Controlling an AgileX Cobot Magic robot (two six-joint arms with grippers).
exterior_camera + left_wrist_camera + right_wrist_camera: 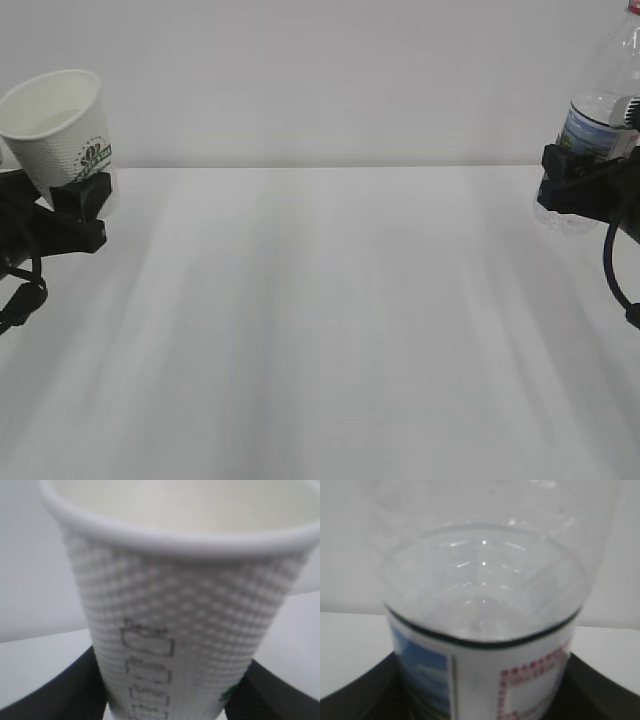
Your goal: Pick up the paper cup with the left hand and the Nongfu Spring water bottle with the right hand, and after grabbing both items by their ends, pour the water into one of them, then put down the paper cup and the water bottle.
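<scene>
Left hand (85, 205) fingers clamp the paper cup (60, 125) low, held above the counter (330, 320), mouth free for pouring; well apart from the cup, right hand (585, 185) fingers clamp the Nongfu Spring water bottle (600, 110).

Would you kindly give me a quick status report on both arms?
Left gripper holds paper cup, tilted. Right gripper holds water bottle. Both lifted, far apart; nothing between.

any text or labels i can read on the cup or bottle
No text is readable.
Cup: dark green logo with tiny lettering, too small and blurred; grey boxed marks on the side in the left wrist view, unreadable.
Bottle: label with red dotted print, too blurred to read.
</scene>
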